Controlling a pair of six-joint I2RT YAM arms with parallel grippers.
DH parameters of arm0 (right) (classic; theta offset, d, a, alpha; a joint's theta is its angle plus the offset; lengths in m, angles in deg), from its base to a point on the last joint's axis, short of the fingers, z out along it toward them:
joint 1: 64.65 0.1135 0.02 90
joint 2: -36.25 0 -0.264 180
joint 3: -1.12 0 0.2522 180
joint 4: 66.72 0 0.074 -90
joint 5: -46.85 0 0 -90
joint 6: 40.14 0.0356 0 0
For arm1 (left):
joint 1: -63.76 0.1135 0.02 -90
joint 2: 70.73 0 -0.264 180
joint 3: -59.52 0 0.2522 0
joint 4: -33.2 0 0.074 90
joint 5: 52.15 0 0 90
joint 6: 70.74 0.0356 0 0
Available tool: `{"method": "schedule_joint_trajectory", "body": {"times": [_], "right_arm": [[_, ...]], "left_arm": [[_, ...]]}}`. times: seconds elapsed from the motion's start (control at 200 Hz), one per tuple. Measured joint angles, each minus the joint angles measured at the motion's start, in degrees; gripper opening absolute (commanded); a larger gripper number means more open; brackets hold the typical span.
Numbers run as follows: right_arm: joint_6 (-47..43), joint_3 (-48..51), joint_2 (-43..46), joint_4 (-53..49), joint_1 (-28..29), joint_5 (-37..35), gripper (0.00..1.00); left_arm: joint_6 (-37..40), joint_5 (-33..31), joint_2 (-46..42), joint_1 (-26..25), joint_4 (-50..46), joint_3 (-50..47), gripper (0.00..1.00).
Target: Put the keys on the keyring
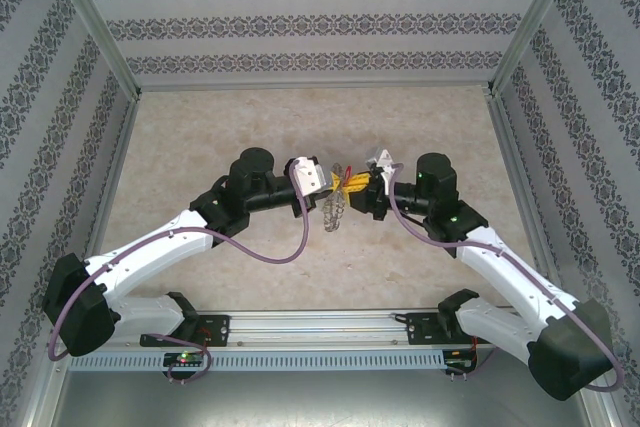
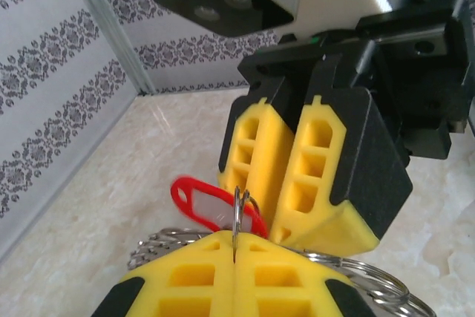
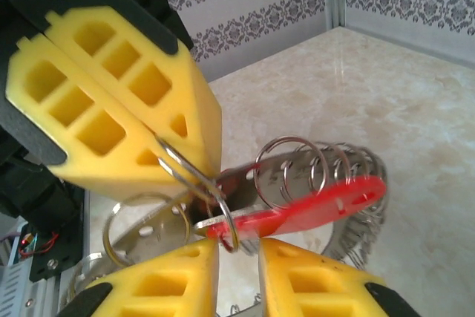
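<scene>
My two grippers meet tip to tip above the middle of the table. The left gripper (image 1: 333, 185) (image 2: 234, 257) is shut on a thin silver split ring (image 2: 239, 209) (image 3: 223, 213). A flat red plastic key tag hangs on that split ring. The right gripper (image 1: 357, 188) (image 3: 237, 252) stands slightly open, with the split ring's lower loop and the red tag's end dipping into the gap. The keyring (image 2: 152, 246) (image 3: 362, 237), silvery with a bumpy rim, hangs below among several wire rings (image 3: 297, 168). The bunch (image 1: 334, 212) dangles under the grippers.
The marbled beige tabletop (image 1: 200, 137) lies all round beneath the raised grippers. Patterned walls with metal posts (image 1: 100, 27) close in the back and sides. A perforated metal strip (image 3: 245, 182) hangs with the rings. The arms' base rail (image 1: 320, 325) runs along the near edge.
</scene>
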Motion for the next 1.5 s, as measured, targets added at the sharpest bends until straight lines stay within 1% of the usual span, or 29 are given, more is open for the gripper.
{"method": "schedule_joint_trajectory", "body": {"times": [0.185,0.385,0.515,0.63,0.719,0.904,1.074,1.274,1.499], "right_arm": [[-8.44,-3.30,3.58,-9.07,-0.52,0.17,0.27],[-17.64,-5.75,9.09,-16.44,-0.52,-2.82,0.32],[-22.25,-6.78,10.69,-20.61,-1.27,-4.63,0.32],[-26.05,-8.11,10.82,-23.82,-1.64,-5.66,0.29],[-28.11,-8.81,10.80,-25.31,-1.66,-5.49,0.27],[-32.52,-11.17,10.43,-27.26,-1.64,-3.13,0.26],[-36.50,-15.47,8.28,-30.27,-1.64,-1.81,0.26],[-37.83,-18.18,6.01,-33.03,-1.64,1.03,0.27],[-38.29,-18.18,5.62,-34.32,-1.60,1.07,0.17]], "left_arm": [[-0.68,1.84,0.02,0.00,1.20,0.00,0.00],[-1.36,3.50,0.02,-0.02,1.60,0.02,0.00],[-2.19,4.48,0.02,0.00,1.62,0.00,0.00],[-2.62,6.01,0.02,-0.02,1.64,0.00,0.00],[-2.89,7.28,0.02,-0.02,2.25,0.00,0.00],[-2.78,9.97,0.02,-0.02,3.54,0.00,0.00],[-2.25,11.41,0.02,-0.02,3.52,0.00,0.00],[-1.97,12.20,0.02,-0.02,3.50,0.00,0.00],[-1.60,13.66,0.15,0.00,2.67,0.02,0.00]]}}
